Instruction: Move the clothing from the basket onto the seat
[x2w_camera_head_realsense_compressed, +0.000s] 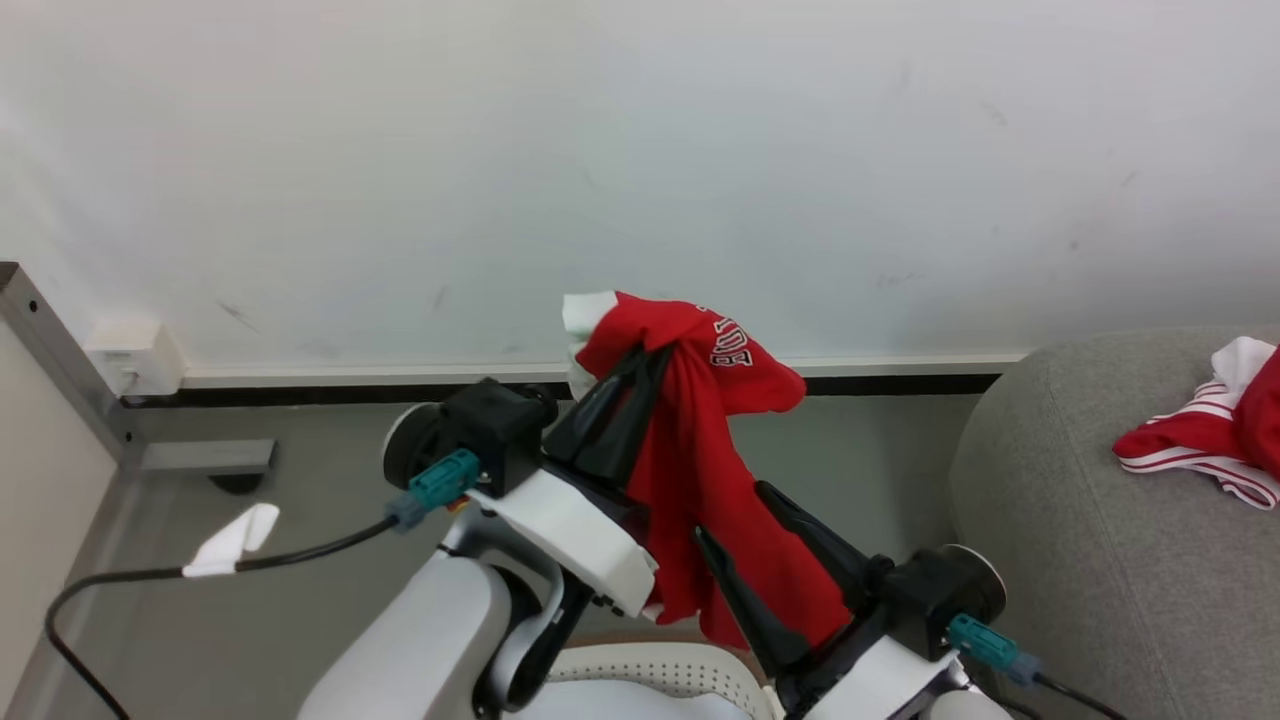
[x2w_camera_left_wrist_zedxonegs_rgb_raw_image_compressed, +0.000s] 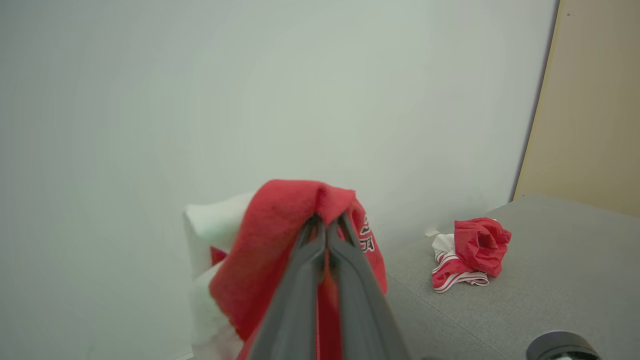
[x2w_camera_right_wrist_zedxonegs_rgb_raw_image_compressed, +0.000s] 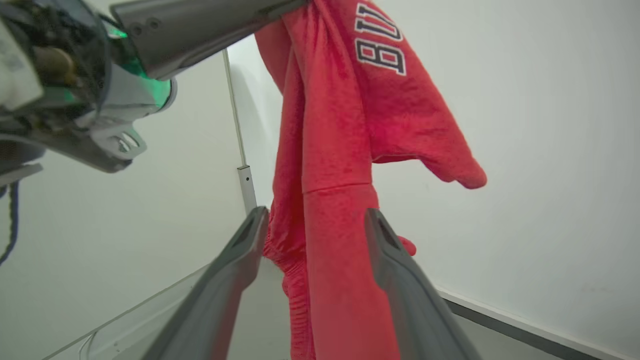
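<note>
Left gripper (x2w_camera_head_realsense_compressed: 650, 358) pinching the lettered garment (x2w_camera_head_realsense_compressed: 690, 450), holding it up over the basket (x2w_camera_head_realsense_compressed: 660, 672), right gripper (x2w_camera_head_realsense_compressed: 730, 510) gaping wide around the hanging fabric, striped garment (x2w_camera_head_realsense_compressed: 1195, 440) lying on the seat (x2w_camera_head_realsense_compressed: 1060, 540).

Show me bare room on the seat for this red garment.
Bare for the red garment: the seat from its rounded left edge to the striped garment, and the strip in front of it. Crowded: the far right, where that garment lies.

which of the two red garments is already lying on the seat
The white-striped one, crumpled on the grey seat. The other garment, with lettering, hangs from the shut left gripper, clear of the seat.
</note>
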